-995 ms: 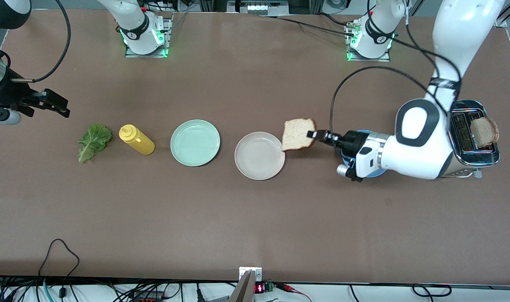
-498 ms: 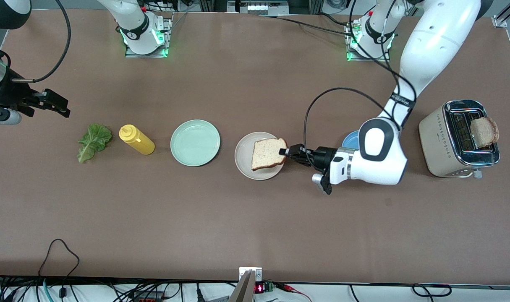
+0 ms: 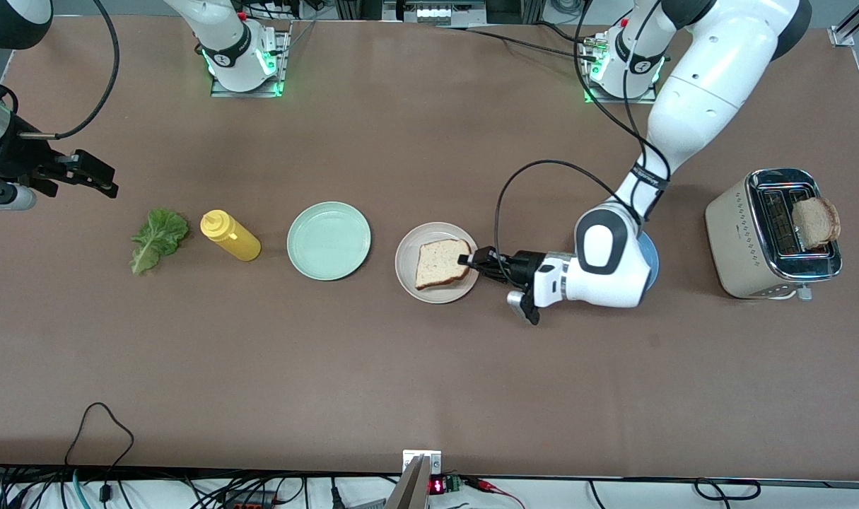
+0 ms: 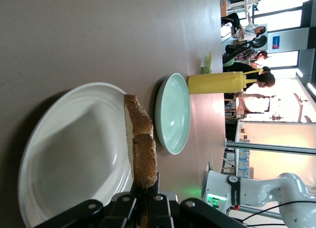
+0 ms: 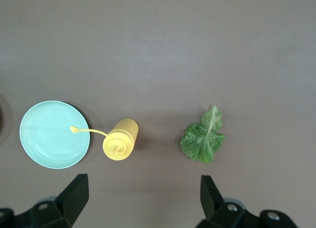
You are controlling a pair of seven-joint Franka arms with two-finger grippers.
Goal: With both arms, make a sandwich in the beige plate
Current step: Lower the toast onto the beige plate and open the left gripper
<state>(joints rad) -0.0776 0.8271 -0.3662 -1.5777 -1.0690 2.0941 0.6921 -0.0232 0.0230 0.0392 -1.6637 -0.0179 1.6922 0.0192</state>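
Black left gripper (image 3: 466, 259): pinched tight on one edge of the bread slice (image 3: 441, 263), low over the beige plate (image 3: 406, 272).
Bread: inside the plate, near the rim toward the left arm's end; can't tell if it's resting flat yet.
How to do it well: I'd ease it flat first, then let go and back out sideways so the slice doesn't drag.
Right gripper (image 3: 90, 173): spread wide, waiting above the lettuce (image 3: 158, 238) at its table end.
Versus earlier: bread was up beside the plate, now down over it.
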